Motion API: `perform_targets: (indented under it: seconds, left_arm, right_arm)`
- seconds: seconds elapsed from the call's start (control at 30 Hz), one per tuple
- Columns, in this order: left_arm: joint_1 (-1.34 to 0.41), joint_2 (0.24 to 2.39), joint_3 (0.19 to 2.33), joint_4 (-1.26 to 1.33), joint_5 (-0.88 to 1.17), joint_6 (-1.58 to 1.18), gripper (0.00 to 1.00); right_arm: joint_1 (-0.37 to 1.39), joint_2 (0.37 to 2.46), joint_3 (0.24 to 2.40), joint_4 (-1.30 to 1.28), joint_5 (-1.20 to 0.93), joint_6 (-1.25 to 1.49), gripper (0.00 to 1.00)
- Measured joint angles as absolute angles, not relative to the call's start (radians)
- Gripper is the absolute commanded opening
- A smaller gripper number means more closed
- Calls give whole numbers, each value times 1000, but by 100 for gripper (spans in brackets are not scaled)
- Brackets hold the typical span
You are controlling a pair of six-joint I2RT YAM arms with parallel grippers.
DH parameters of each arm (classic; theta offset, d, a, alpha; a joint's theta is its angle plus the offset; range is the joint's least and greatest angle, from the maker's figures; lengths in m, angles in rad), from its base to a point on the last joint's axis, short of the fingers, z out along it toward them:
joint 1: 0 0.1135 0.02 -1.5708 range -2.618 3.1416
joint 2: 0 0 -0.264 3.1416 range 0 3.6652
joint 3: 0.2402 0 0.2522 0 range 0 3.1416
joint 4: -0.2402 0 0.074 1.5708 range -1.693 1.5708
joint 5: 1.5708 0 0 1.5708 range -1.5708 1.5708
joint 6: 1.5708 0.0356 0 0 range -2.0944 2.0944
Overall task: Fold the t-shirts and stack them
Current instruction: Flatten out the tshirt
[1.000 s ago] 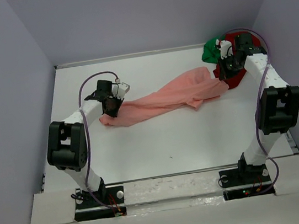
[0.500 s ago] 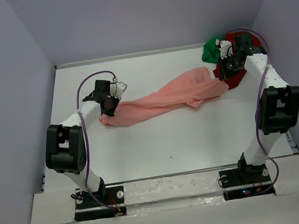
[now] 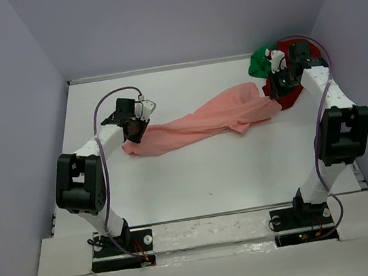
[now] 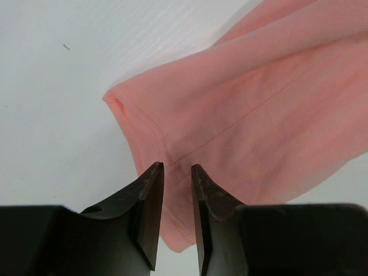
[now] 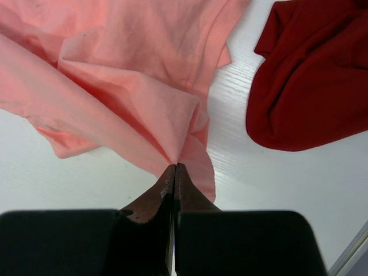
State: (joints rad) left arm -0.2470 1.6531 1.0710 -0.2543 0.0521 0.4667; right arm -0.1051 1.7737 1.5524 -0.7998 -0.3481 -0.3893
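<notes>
White bench (image 3: 210, 175): salmon-pink shirt (image 3: 196, 126) stretched 9 to 3 o'clock; left pincer (image 4: 177, 169) parted over its hem, right pincer (image 5: 175, 168) clenched on its fold.

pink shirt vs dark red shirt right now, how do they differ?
Pose: the pink shirt is drawn out in a long band across the table; the dark red shirt is bunched at the far right corner. Hold: the right gripper pinches the pink shirt; nothing grips the dark red shirt. Both are plain, unfolded cloth.
</notes>
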Motion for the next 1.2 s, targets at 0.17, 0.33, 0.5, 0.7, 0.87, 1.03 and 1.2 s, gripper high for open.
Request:
perform_targets:
  seconds: [0.17,0.33,0.5,0.7,0.87,1.03,1.2]
  left_arm:
    - [-247,1664,1071,-250,69,466,37]
    - [-247,1702,1071,-250,85,466,36]
    - [-247,1716,1071,-250,94,466,31]
    - [-247,1716,1071,-245,97,467,7]
    - [-247,1716,1071,-244,97,467,0]
    - [-247,1711,1071,-244,97,466,0]
    - [-247,1662,1071,-244,96,466,0]
  right_arm:
    - [-105,1774,1543,-800,-348,-390,0]
    - [-105,1773,1541,-800,-348,-394,0]
    - [-105,1773,1540,-800,-348,-397,0]
    - [-105,1773,1540,-800,-348,-397,0]
    - [-105,1773,1540,-801,-348,-397,0]
    - [-105,1773,1540,-801,-348,-397,0]
    - [-105,1773,1540,-801,-348,-397,0]
